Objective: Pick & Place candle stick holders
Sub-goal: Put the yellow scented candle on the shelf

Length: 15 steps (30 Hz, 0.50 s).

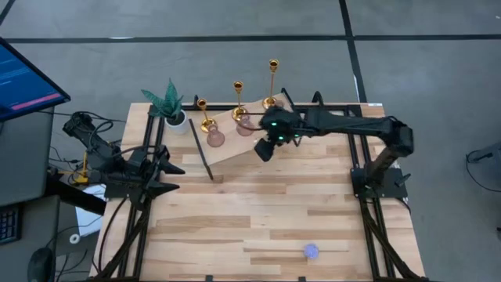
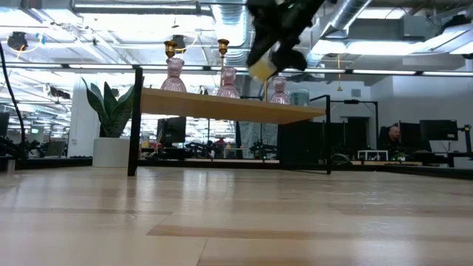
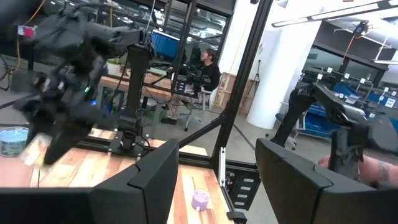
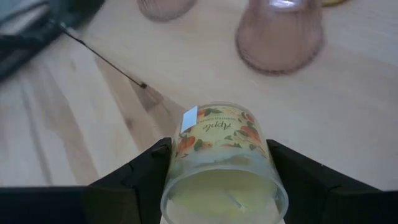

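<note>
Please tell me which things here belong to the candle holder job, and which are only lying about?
Belong to the job:
gold candlesticks
pink holders
wooden shelf under them
right claw shut on the candle jar

Lying about:
potted plant
small purple candle jar
left claw, waiting open

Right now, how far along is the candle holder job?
Looks done: three gold candlesticks and dusty-pink ribbed holders stand on the raised wooden shelf. In hand: the right gripper holds a glass jar candle labelled Apple above that shelf. Left: setting it down. The left gripper waits, jaws open.
</note>
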Available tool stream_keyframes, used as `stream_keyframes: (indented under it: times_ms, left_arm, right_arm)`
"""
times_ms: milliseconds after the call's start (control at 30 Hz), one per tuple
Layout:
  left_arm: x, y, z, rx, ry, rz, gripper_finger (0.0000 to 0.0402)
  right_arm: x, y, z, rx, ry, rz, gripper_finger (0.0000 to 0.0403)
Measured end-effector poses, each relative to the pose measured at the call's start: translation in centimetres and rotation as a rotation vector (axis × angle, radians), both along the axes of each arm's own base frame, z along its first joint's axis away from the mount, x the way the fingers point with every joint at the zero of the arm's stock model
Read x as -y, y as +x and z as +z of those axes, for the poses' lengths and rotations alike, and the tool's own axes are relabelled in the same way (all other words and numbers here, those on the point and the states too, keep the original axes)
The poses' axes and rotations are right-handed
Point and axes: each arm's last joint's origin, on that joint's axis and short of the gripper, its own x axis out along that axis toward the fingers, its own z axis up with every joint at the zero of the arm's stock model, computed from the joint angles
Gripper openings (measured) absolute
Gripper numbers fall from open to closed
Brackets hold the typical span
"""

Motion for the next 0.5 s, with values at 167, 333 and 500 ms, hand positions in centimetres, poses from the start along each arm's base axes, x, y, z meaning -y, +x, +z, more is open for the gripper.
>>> stream_keyframes:
  times_ms: [167, 333, 500]
  left_arm:
    - [-0.1, -0.1, 0.1, 0.006, -0.005, 0.0, 0.0214]
    - [-0.2, -0.2, 0.1, 0.01, -0.009, 0.0, 0.0214]
    - [-0.2, -0.2, 0.1, 0.009, -0.008, 0.0, 0.0214]
  right_arm:
    - [0.5, 2.5, -0.4, -0.101, -0.014, 0.033, 0.0227]
    - [1.0, 4.3, -0.5, -0.203, -0.049, 0.029, 0.0225]
    - [1.3, 5.2, -0.3, -0.259, -0.074, 0.022, 0.0228]
